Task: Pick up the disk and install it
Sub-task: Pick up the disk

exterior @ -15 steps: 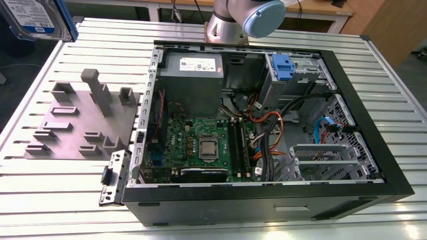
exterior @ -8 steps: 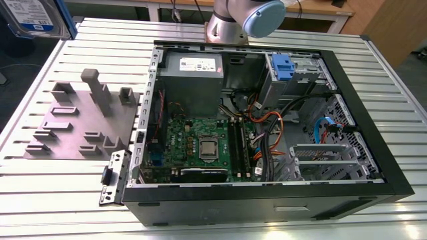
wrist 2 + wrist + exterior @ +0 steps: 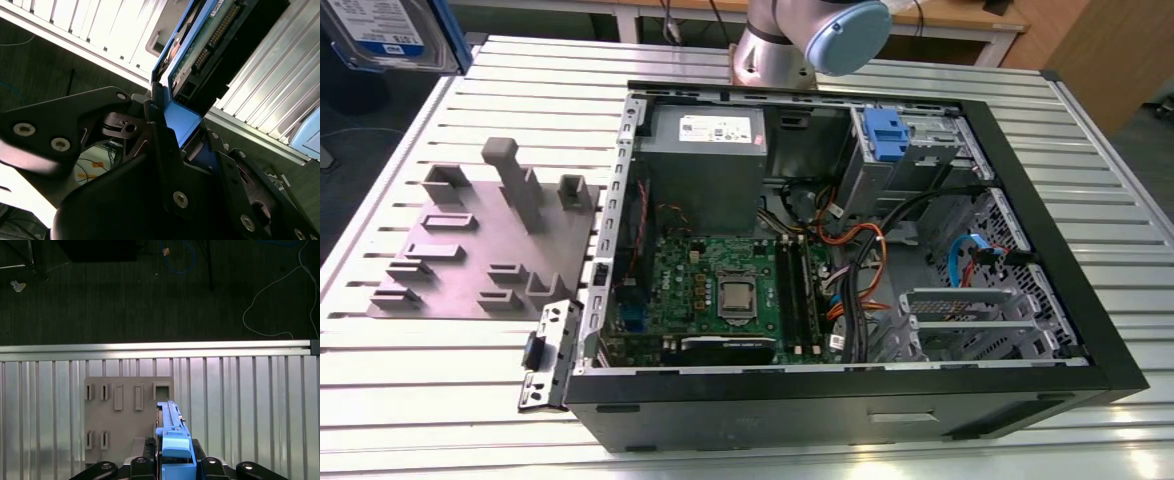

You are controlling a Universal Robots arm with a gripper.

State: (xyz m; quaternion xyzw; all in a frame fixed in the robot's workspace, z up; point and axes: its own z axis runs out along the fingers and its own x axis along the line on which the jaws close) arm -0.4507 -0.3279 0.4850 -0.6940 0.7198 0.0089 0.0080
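Disk [image 3: 175, 445] above grey fixture plate [image 3: 125, 422]

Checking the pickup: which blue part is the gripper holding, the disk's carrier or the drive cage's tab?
The disk: its blue carrier is clamped in the gripper; the blue tab is inside the case.

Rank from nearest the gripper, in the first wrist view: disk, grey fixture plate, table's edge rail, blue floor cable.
1. Clamped in the gripper: disk.
2. On the table behind it: grey fixture plate.
3. Beyond the plate: table's edge rail.
4. Off the table: blue floor cable.
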